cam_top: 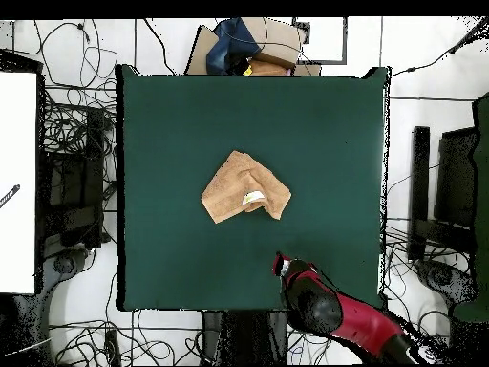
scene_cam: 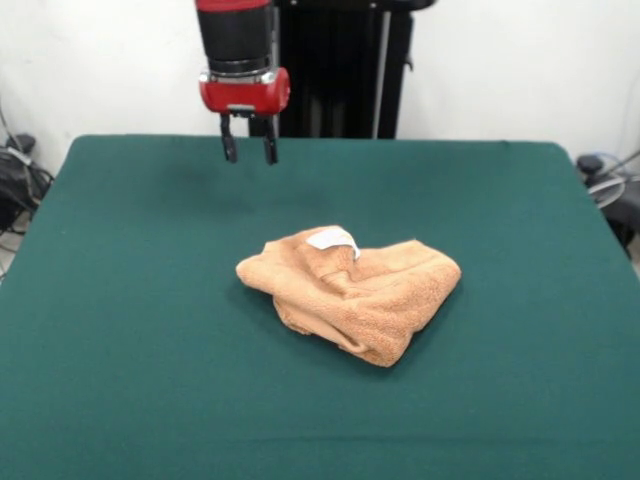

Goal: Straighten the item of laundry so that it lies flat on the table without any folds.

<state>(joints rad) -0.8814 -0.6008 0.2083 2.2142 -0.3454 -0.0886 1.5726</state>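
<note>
The item of laundry is a light orange-brown terry towel, crumpled and folded over itself near the middle of the dark green table. A small white tag lies on its top fold. In the overhead view the towel forms a rough triangle, and the tag shows near its lower edge. My gripper hangs open and empty above the table's far part, behind the towel's left end. In the overhead view the gripper sits near the table's bottom edge, below and right of the towel.
Green cloth surrounds the towel on all sides. Cables and equipment lie on the floor around the table. A cardboard box with a blue object sits just beyond the table's top edge in the overhead view.
</note>
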